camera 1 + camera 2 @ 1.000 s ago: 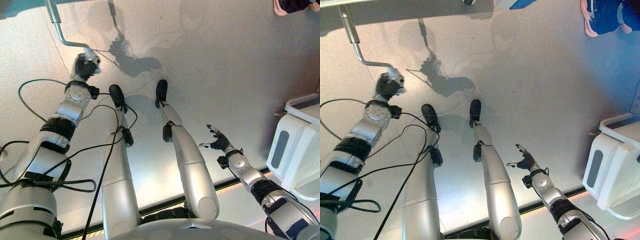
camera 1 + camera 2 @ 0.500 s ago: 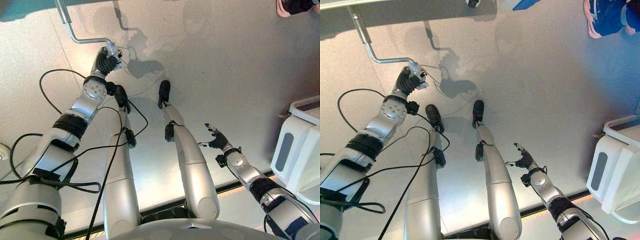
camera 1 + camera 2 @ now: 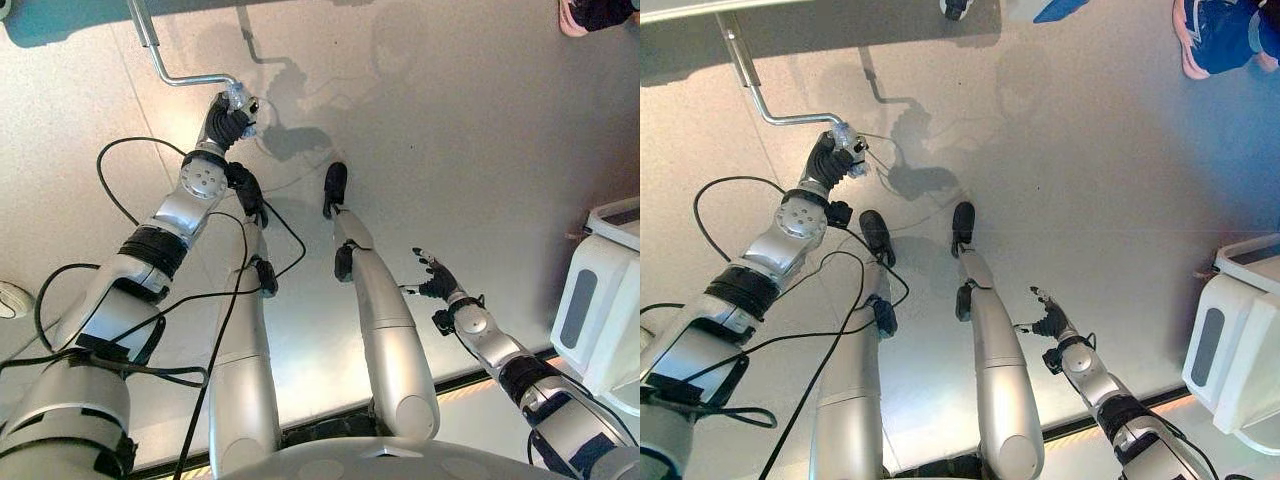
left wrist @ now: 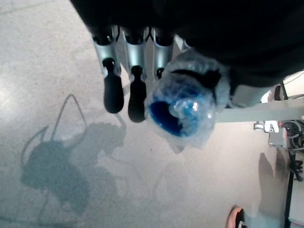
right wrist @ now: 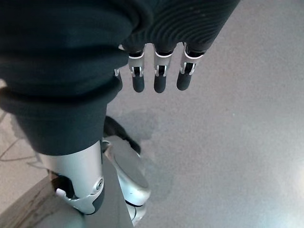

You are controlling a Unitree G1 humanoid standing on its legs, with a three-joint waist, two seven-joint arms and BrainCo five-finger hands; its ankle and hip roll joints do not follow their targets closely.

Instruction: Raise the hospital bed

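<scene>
A bent metal crank [image 3: 172, 72] reaches down from the bed frame [image 3: 700, 8] at the upper left. Its end is a blue knob wrapped in clear plastic [image 4: 186, 105]. My left hand [image 3: 230, 118] is shut on that knob, arm stretched forward over the floor; the same hand [image 3: 835, 155] is at the crank's outer end in the right eye view. My right hand [image 3: 436, 283] hangs low at the right, away from the crank, its fingers [image 5: 159, 78] straight and holding nothing.
A white plastic unit [image 3: 603, 315] stands at the right edge. A person's shoe [image 3: 1220, 30] shows at the upper right. Grey floor [image 3: 470, 130] spreads between them.
My left hand has swung the crank's knob to the right and farther away, turning the handle. The right hand has stayed where it was.
</scene>
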